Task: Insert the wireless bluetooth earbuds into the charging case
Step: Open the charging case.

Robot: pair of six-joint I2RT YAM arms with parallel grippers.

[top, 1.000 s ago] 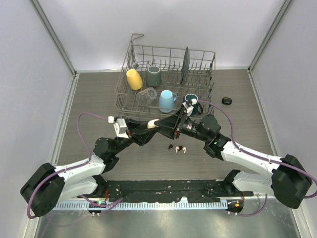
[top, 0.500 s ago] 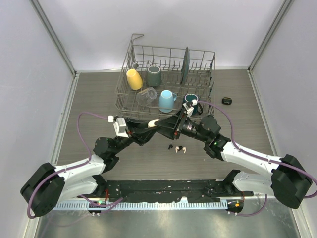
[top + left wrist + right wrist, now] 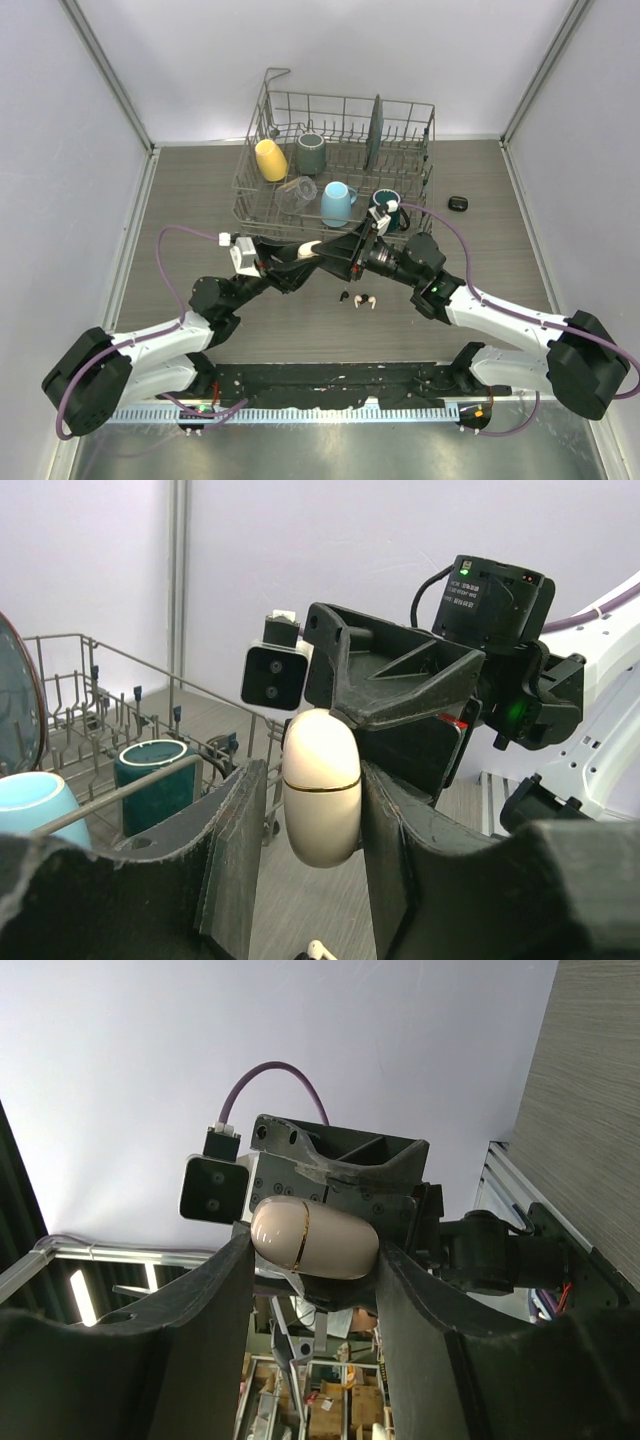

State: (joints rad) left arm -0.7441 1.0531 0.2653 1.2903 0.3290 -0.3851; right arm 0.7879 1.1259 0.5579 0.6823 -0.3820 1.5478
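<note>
Top external view: the two black hands meet tip to tip above the wood-grain table [image 3: 200, 200]. The left hand [image 3: 312, 253] and right hand [image 3: 323, 256] both bracket a smooth, cream-white, egg-shaped charging case [image 3: 308, 248]. Below them on the table lie the wireless bluetooth earbuds [image 3: 368, 300], two pale pieces with a dark one between them, and another dark one a little to the left. Behind stands a wire dish rack [image 3: 262, 105] holding a yellow cup [image 3: 270, 159], a grey-green mug [image 3: 311, 153], a clear glass [image 3: 297, 192], a light blue mug [image 3: 338, 203], a dark teal mug [image 3: 385, 205] and an upright plate [image 3: 376, 130]. A small black item [image 3: 457, 203] sits well apart at the right.

Left wrist view: the glossy case, ringed by a thin gold seam, stands upright between the matte fingers [image 3: 235, 850]. A sliver of background shows beside one finger, so the left hand is loosened around it.

Right wrist view: the case lies sideways, touching both fingers [image 3: 200, 1350]; the right hand is grasping it.
</note>
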